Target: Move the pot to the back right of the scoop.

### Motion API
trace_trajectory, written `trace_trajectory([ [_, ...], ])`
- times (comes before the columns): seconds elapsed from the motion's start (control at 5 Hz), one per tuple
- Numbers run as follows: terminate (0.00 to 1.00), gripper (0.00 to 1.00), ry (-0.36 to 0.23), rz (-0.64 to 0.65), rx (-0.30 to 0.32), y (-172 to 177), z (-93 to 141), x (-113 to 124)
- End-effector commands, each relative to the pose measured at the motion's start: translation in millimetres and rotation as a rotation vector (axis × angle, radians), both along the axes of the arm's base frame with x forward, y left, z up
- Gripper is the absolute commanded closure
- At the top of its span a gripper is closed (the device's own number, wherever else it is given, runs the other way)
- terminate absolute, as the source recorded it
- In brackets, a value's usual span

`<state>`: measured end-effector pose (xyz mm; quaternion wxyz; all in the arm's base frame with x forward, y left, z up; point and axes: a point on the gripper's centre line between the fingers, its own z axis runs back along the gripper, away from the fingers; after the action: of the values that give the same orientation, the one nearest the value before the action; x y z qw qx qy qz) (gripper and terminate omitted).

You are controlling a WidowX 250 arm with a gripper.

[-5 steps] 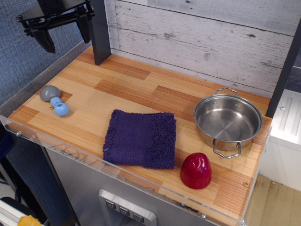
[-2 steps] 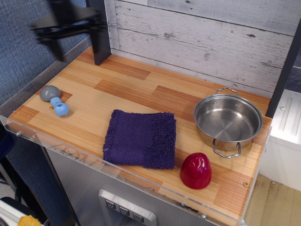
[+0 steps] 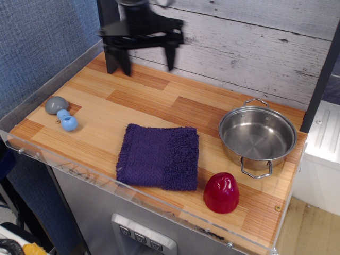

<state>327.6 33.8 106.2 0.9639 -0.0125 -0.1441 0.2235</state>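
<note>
The pot (image 3: 257, 137), shallow shiny steel with two wire loop handles, stands empty at the right of the wooden table (image 3: 159, 103). The scoop (image 3: 61, 112), grey head and light-blue handle, lies near the left edge. My gripper (image 3: 147, 62), black and motion-blurred, hangs open and empty high over the back of the table, between the scoop and the pot and well apart from both.
A folded purple cloth (image 3: 158, 156) lies at the front middle. A glossy red dome (image 3: 221, 192) stands at the front right, just in front of the pot. A grey plank wall (image 3: 234, 48) closes the back. A black post (image 3: 110, 40) stands at the back left.
My gripper has swung right from above the far left corner to over the back middle of the table. The pot, scoop, cloth and dome have not moved.
</note>
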Motion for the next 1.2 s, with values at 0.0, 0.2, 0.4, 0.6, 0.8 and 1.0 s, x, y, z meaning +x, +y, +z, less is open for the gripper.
trace_trajectory([
  [0.0, 0.0, 0.0, -0.013, -0.328, -0.038, -62.8, 2.3, -25.7],
  [0.2, 0.0, 0.0, 0.003, -0.42, -0.065, -80.9, -6.9, -40.8],
  [0.4, 0.0, 0.0, 0.029, -0.481, -0.064, -91.8, -14.0, -53.3],
  [0.6, 0.0, 0.0, 0.062, -0.517, -0.056, -103.8, -22.6, -60.2],
  [0.8, 0.0, 0.0, 0.048, -0.446, -0.071, -108.0, -19.3, -51.8],
  [1.0, 0.0, 0.0, 0.045, -0.312, -0.087, -106.7, -14.2, -40.8],
])
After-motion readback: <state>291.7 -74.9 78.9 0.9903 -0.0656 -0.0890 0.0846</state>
